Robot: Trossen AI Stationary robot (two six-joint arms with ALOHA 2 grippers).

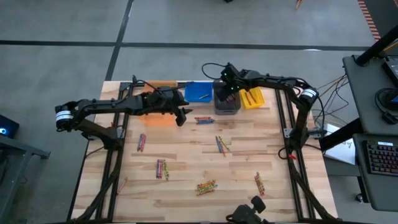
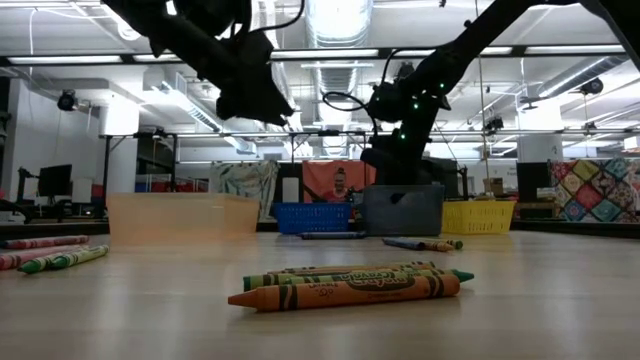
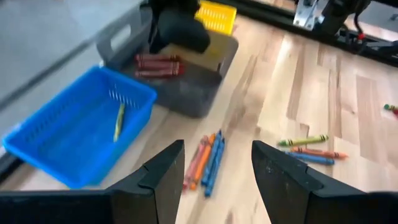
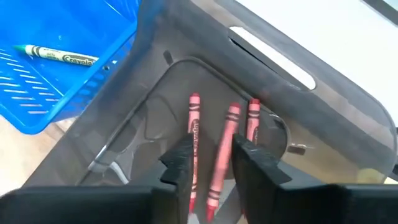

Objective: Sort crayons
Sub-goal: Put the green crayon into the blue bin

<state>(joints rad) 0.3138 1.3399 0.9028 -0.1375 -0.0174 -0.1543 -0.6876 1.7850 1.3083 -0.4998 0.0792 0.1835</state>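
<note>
At the table's left, the left gripper hangs above the wood beside the orange bin, its fingers spread apart and holding nothing. In the left wrist view, a small bundle of orange and blue crayons lies on the boards just ahead of those fingers. The blue bin sits next along the back edge with a green-yellow crayon lying in it, its wrapper printed with what appears to be "Crayola", though the lettering is cut off. Beside it stands the grey bin, where the right gripper reaches down inside, fingers parted with a red crayon lying between them; whether they press on it cannot be told. Two more red crayons lie on the bin floor on either side. The yellow bin closes the row at right. Loose clusters of crayons are scattered across the table. In the low view, the nearest orange crayon carries a wrapper with print too blurred to read.
</note>
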